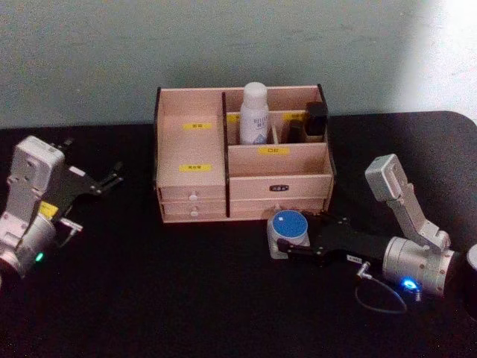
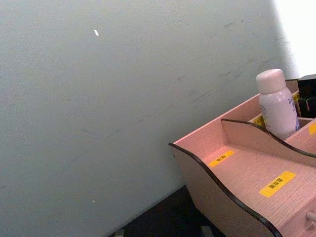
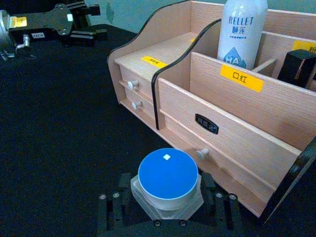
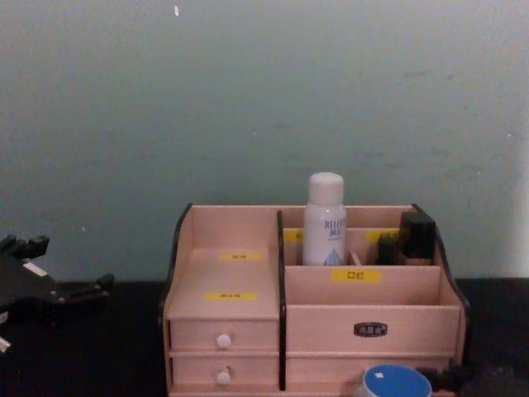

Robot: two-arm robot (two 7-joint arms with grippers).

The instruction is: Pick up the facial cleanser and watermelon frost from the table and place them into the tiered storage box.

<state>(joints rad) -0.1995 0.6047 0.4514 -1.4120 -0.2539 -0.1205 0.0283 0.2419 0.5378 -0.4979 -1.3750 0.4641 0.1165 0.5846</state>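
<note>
The facial cleanser stands upright in a rear middle compartment of the tiered storage box. The watermelon frost, a squat jar with a blue lid, rests on the black table just in front of the box's lower right drawer. My right gripper reaches in from the right, its fingers starting to close around the jar. My left gripper hovers open and empty, left of the box.
A dark block sits in the box's rear right compartment. A pale wall stands close behind the box. A dark round object shows at the table's right edge. Bare black tabletop lies in front.
</note>
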